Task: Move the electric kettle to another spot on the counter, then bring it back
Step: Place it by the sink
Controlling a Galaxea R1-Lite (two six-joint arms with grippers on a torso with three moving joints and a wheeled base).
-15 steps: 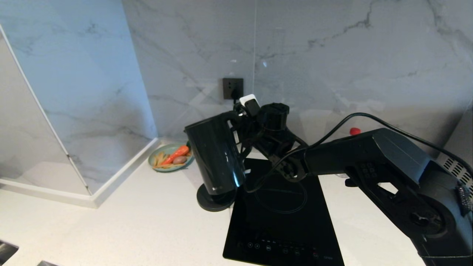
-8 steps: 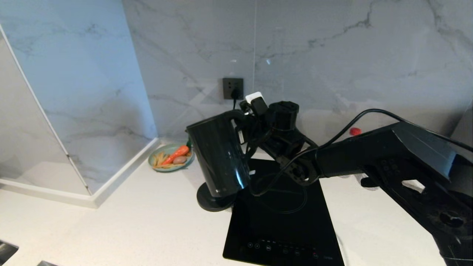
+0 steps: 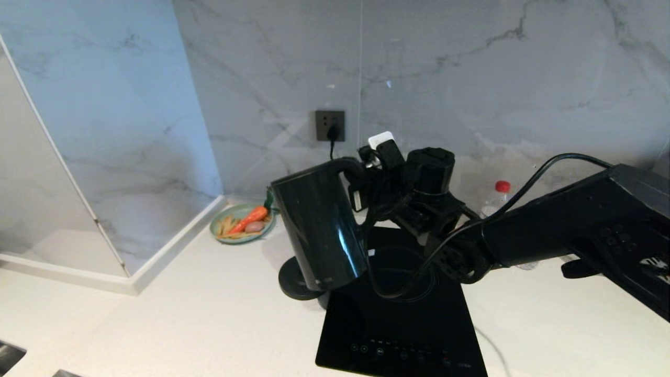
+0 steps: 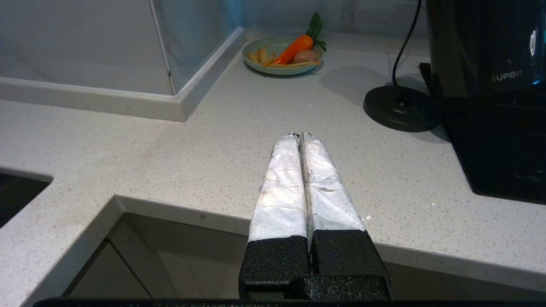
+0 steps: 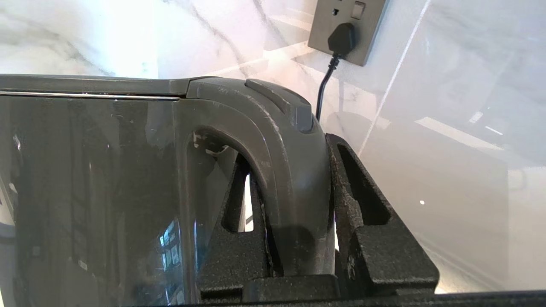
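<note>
The glossy black electric kettle (image 3: 319,230) hangs tilted above the white speckled counter (image 3: 209,314), clear of its round base disc (image 3: 296,285) and over the left edge of the black cooktop (image 3: 398,319). My right gripper (image 3: 361,183) reaches in from the right and is shut on the kettle's loop handle (image 5: 294,170), one finger on each side. The left wrist view shows the kettle (image 4: 482,42) with white SUPOR lettering, right of the disc (image 4: 399,108). My left gripper (image 4: 300,135) is shut and empty, hovering at the counter's front edge (image 4: 213,149).
A green plate with a carrot and other food (image 3: 242,222) sits at the back left corner. A wall socket (image 3: 330,125) holds the base's plug and cord. A bottle with a red cap (image 3: 501,193) stands behind my right arm. A sink opening (image 3: 8,356) lies front left.
My right arm has swung to the right, carrying the kettle rightward off the base disc and over the cooktop's left edge. More of the red-capped bottle has come into view behind the arm.
</note>
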